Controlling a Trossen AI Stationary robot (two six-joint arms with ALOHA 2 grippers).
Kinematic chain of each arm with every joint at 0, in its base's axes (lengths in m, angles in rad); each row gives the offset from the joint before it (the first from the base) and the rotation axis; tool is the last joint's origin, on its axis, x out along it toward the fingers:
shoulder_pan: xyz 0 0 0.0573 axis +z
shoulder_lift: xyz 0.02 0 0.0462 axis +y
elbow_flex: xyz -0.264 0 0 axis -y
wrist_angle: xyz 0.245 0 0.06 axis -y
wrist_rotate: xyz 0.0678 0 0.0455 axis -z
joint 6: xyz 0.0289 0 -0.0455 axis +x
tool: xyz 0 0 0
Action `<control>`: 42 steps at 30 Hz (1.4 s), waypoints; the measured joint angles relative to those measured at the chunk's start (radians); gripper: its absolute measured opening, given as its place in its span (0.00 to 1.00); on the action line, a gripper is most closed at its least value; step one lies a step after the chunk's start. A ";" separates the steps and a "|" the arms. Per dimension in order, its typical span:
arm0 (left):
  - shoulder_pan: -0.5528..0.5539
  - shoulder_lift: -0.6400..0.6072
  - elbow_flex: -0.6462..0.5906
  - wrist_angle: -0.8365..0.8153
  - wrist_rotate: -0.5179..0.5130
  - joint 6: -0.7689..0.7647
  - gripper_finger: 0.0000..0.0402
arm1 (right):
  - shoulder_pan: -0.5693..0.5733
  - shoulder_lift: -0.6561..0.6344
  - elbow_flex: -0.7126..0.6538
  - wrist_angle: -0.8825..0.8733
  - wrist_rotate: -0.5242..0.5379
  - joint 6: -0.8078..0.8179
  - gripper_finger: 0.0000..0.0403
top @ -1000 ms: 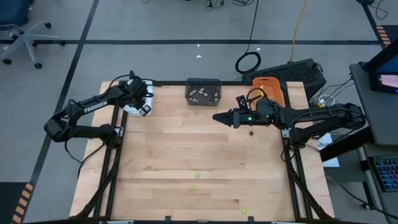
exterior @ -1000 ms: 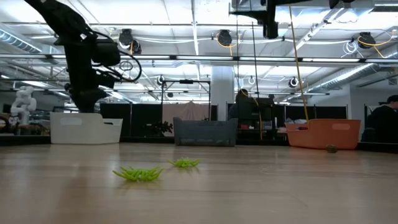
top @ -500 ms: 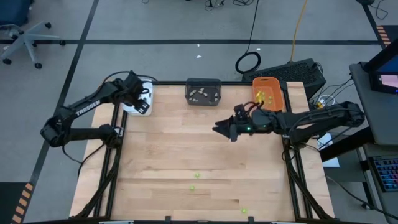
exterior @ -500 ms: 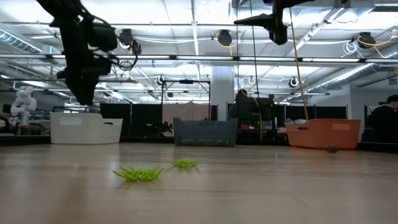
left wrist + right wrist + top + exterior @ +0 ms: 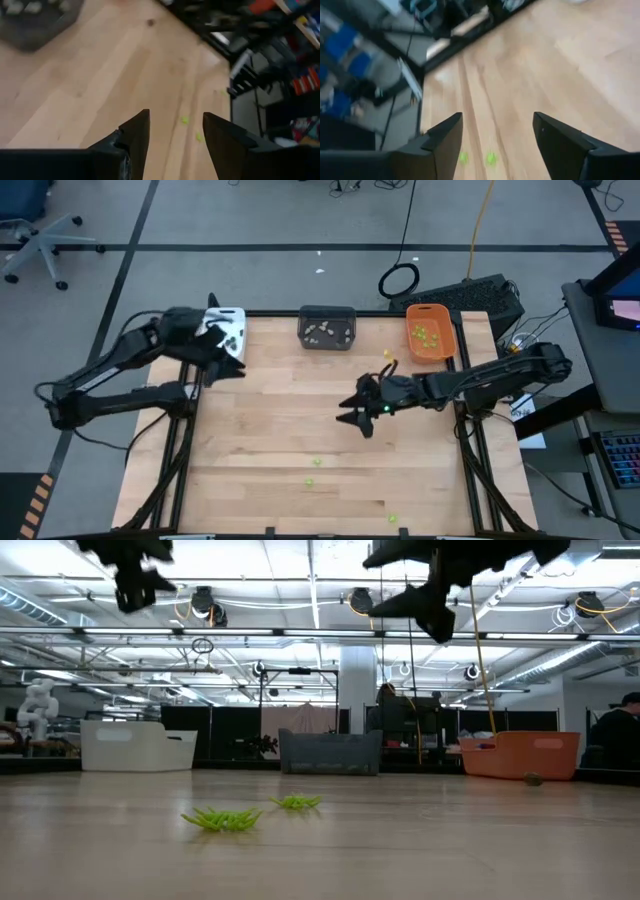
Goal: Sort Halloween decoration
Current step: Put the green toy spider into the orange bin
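Of the tiny Halloween decoration pieces, three lime green pieces (image 5: 316, 462) lay loose and spread apart near the tabletop's front edge, more green ones sat heaped in the orange tray (image 5: 447, 346), pale beige-grey pieces (image 5: 322, 332) rested in the dark grey tray, and dark pieces (image 5: 231, 340) lay in the white tray.

Grey floor (image 5: 250, 220) all around the wooden table (image 5: 280, 430), crossed by dark tape lines. An office chair (image 5: 35, 235) sits far left. Beyond, a white column (image 5: 357, 690) rises under bright ceiling lights (image 5: 310, 585).
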 joint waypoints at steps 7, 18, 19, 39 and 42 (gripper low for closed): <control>-0.301 -0.067 0.069 0.036 -0.102 0.112 0.45 | 0.050 0.127 0.000 0.005 -0.075 -0.080 0.47; -0.580 0.054 0.075 0.079 -0.300 0.115 0.45 | 0.145 0.338 0.001 0.270 -0.066 -0.016 0.45; -0.593 0.067 0.075 0.083 -0.307 0.116 0.45 | 0.151 0.355 0.001 0.292 -0.066 -0.028 0.45; -0.884 0.291 0.075 0.015 -0.488 0.055 0.45 | 0.208 0.496 0.002 0.311 0.041 -0.398 0.33; -0.906 0.348 0.075 0.020 -0.488 0.055 0.45 | 0.199 0.496 0.002 0.313 0.040 -0.434 0.32</control>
